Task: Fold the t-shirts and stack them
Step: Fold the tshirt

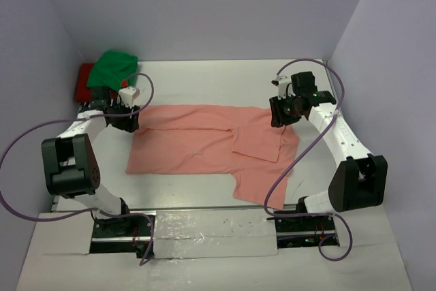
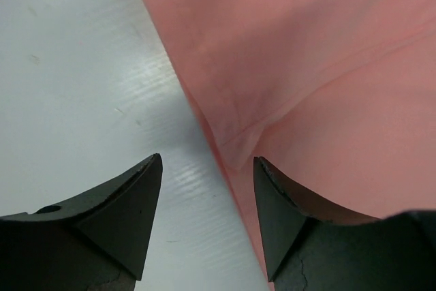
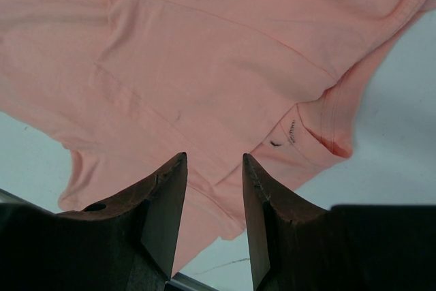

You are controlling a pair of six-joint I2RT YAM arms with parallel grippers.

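While the salmon-pink shirt lies only partly folded mid-counter, left fingers and right fingers parted and empty at its ends, the green shirt sits bunched on the red shirt at the far left corner, so most folding and stacking appears outstanding.

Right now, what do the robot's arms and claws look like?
The left arm and right arm are white tubes with chunky black joints. A thin purple cable loops off each one. The left claw and right claw each have two dark, wedge-shaped fingers with pointy tips and slightly chipped edges.
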